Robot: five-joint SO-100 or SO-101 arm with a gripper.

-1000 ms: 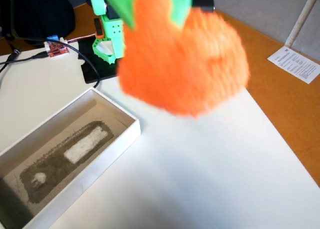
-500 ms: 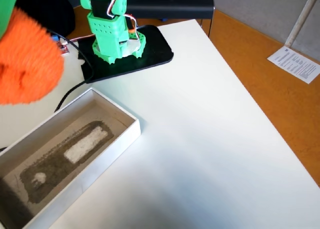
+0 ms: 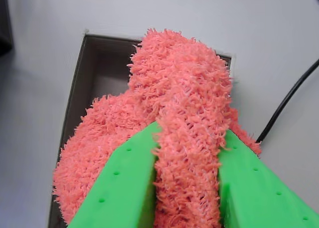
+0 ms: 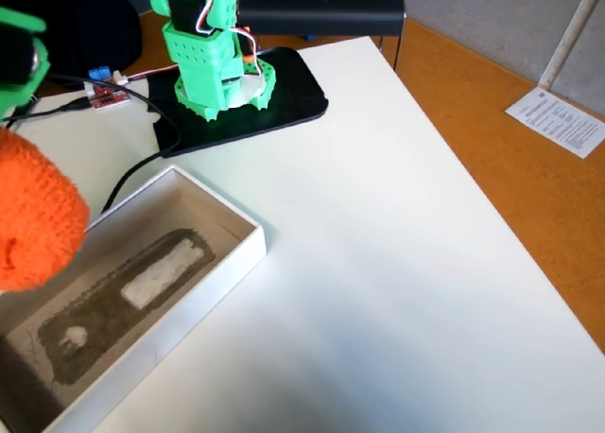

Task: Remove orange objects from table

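Observation:
My green gripper is shut on a fluffy orange cloth. The cloth bunches between the two green fingers and hangs over the open box below. In the fixed view the orange cloth hangs at the far left edge, above the left part of the white cardboard box. Only a bit of the green gripper shows above the cloth there.
The arm's green base stands on a black mat at the back. A black cable runs over the white table by the box. A small circuit board lies at the back left.

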